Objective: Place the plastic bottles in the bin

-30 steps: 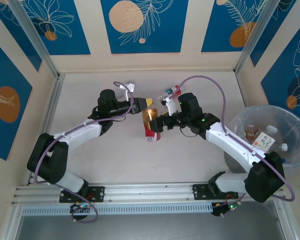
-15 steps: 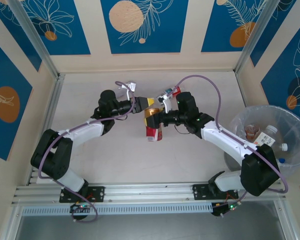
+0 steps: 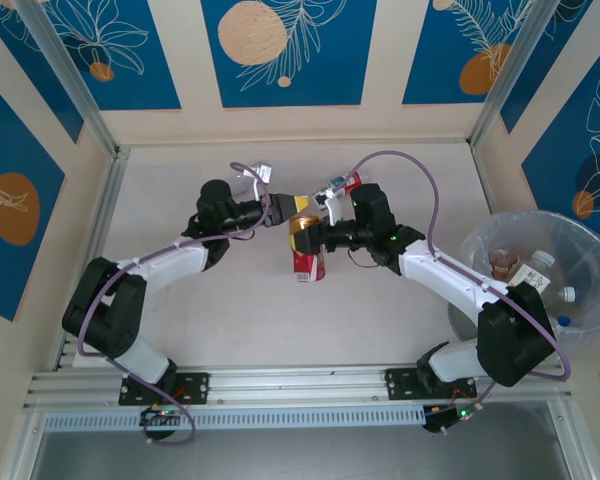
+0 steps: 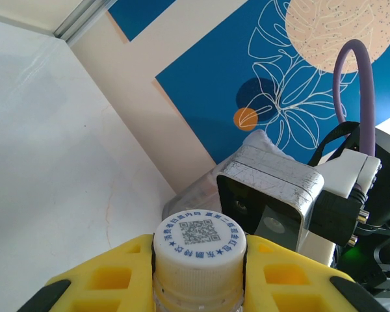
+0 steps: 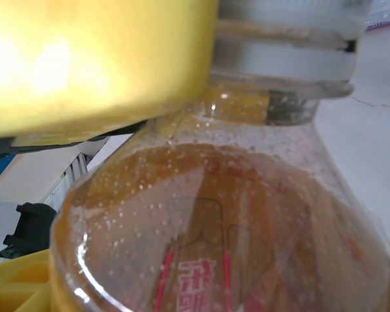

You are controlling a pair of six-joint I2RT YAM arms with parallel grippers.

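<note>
An amber plastic bottle with a red label and a white cap sits mid-table between both arms. My left gripper is shut on its cap, the yellow fingers pressing both sides. My right gripper is closed on the bottle's body, holding it between its fingers. A clear bottle and a red-capped bottle lie behind the grippers. The bag-lined bin stands at the right with a few bottles inside.
Blue-patterned walls close in the back and sides. An aluminium rail runs along the near edge by the arm bases. The right arm's purple cable loops above the table between the grippers and the bin.
The right gripper has moved left and closed in around the amber bottle's body. The left gripper shifted slightly with the cap still held.
</note>
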